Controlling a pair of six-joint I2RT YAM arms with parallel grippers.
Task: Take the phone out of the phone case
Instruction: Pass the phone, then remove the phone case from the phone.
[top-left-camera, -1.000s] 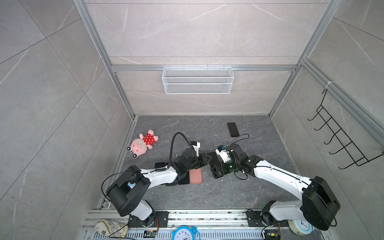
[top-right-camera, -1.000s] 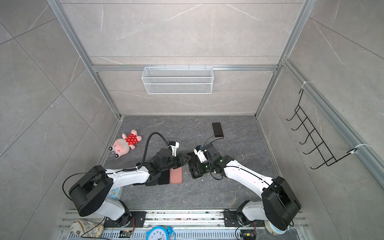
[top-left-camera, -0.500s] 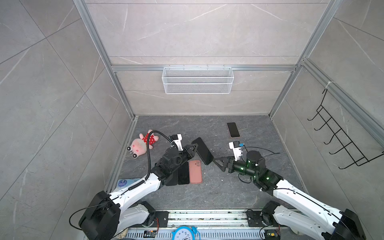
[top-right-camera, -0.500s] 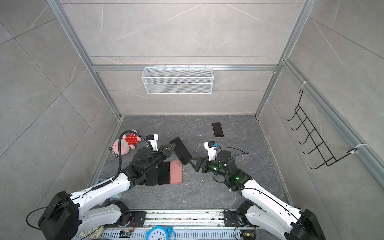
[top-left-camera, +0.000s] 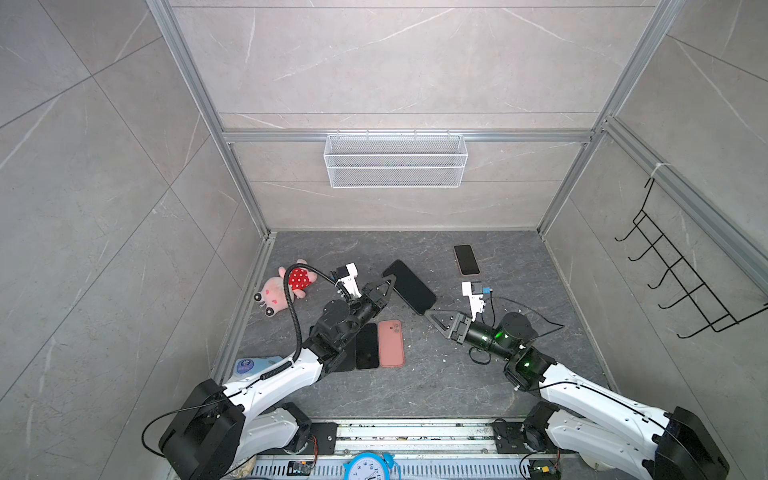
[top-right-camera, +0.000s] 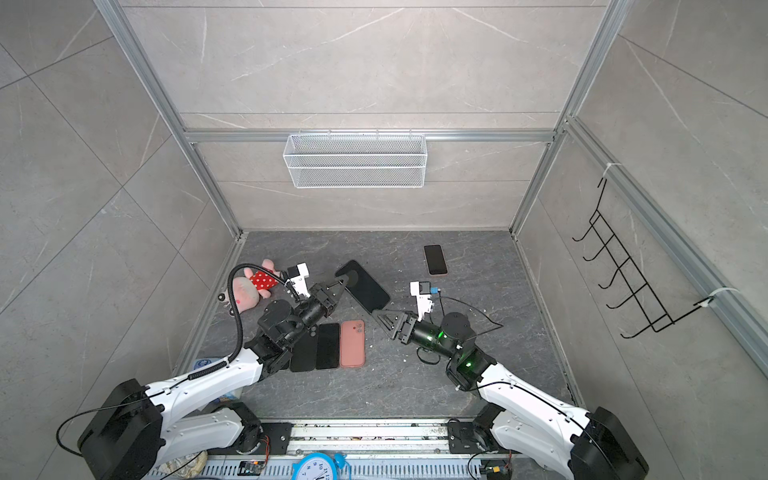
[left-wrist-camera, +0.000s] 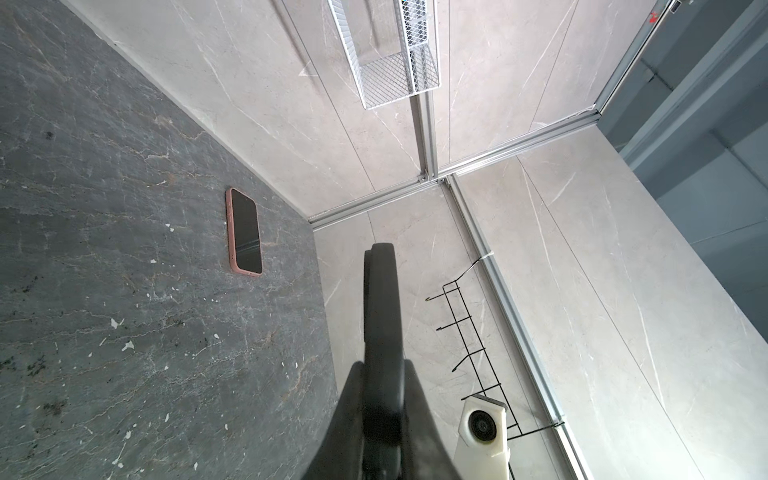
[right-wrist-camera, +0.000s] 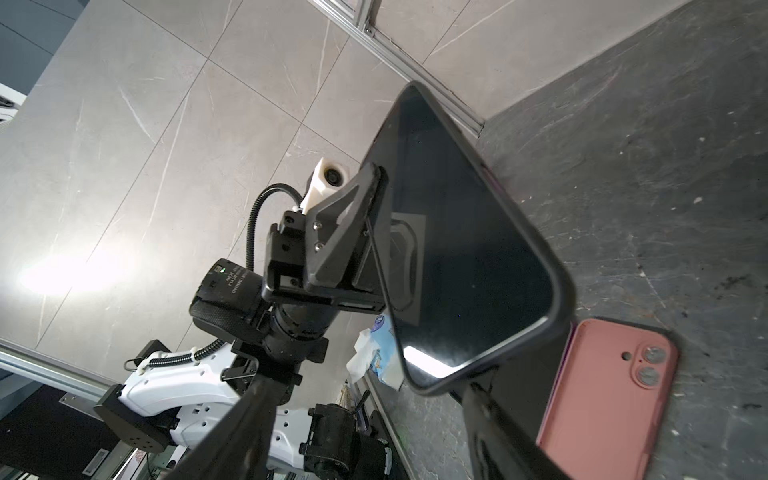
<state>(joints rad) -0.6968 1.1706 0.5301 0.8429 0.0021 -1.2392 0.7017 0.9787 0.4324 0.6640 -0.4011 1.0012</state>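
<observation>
Within the last second both arms have come up from the table (top-left-camera: 457, 382). The left tool (top-left-camera: 390, 284) has lifted the black phone (top-left-camera: 409, 286) clear of the table and is clenched on one long edge. The right tool (top-left-camera: 432, 316) is released, its fingers spread around the phone's lower corner. The dark case (right-wrist-camera: 559, 297) looks still on, so I judge the peeling is only about to start. The wire basket (top-left-camera: 395, 160) on the back wall looks empty. A pink case (top-left-camera: 466, 259) near that wall holds another phone, screen up.
</observation>
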